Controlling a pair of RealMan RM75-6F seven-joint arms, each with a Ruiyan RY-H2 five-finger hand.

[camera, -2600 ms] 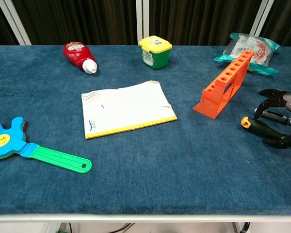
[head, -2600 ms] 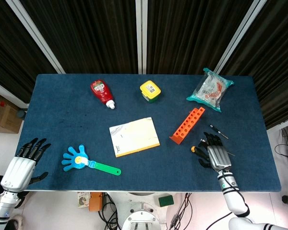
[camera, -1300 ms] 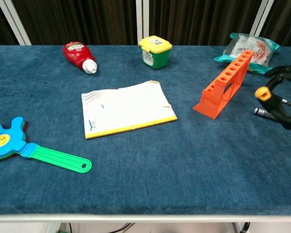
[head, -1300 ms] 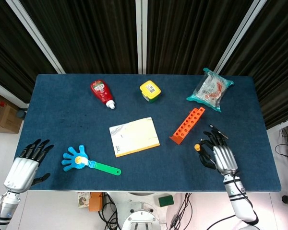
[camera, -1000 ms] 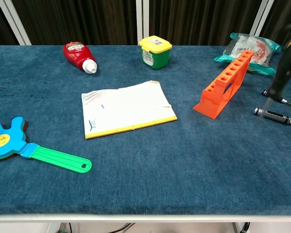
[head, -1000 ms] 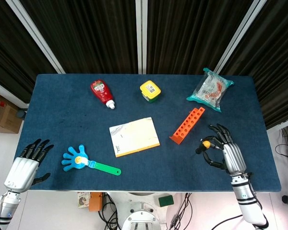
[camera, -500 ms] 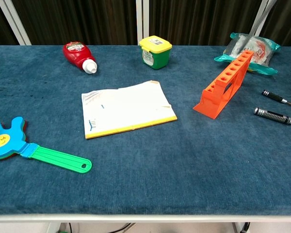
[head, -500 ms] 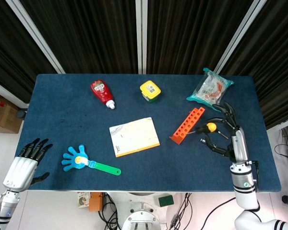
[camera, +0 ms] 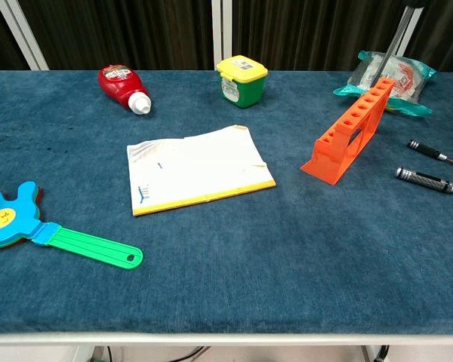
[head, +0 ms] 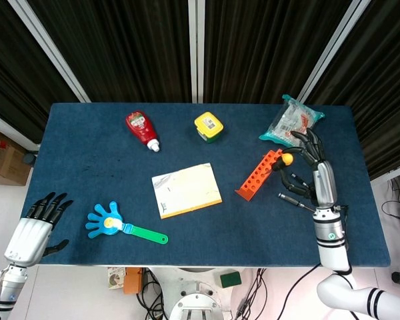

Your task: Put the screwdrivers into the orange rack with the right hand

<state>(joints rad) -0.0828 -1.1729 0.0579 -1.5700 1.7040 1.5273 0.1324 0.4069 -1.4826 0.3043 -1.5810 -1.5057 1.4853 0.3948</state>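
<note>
The orange rack (head: 260, 175) lies slanted right of the table's middle, and the chest view shows its row of holes (camera: 351, 132). My right hand (head: 317, 170) hovers just right of the rack's far end and holds a screwdriver with an orange-capped handle (head: 287, 159). In the chest view only its thin shaft (camera: 393, 47) shows, pointing down at the rack's far end. Two dark screwdrivers lie on the cloth right of the rack, one farther (camera: 427, 150) and one nearer (camera: 423, 179). My left hand (head: 37, 223) rests empty off the table's front left corner, fingers apart.
A red ketchup bottle (head: 142, 129) and a yellow-lidded tub (head: 208, 127) stand at the back. A snack bag (head: 293, 125) lies just behind the rack. A white notebook (head: 186, 190) sits mid-table, a blue hand clapper (head: 120, 225) at front left.
My right hand lifted the orange-capped screwdriver off the cloth and carried it away from the front edge to the rack's far end. The left hand stayed put.
</note>
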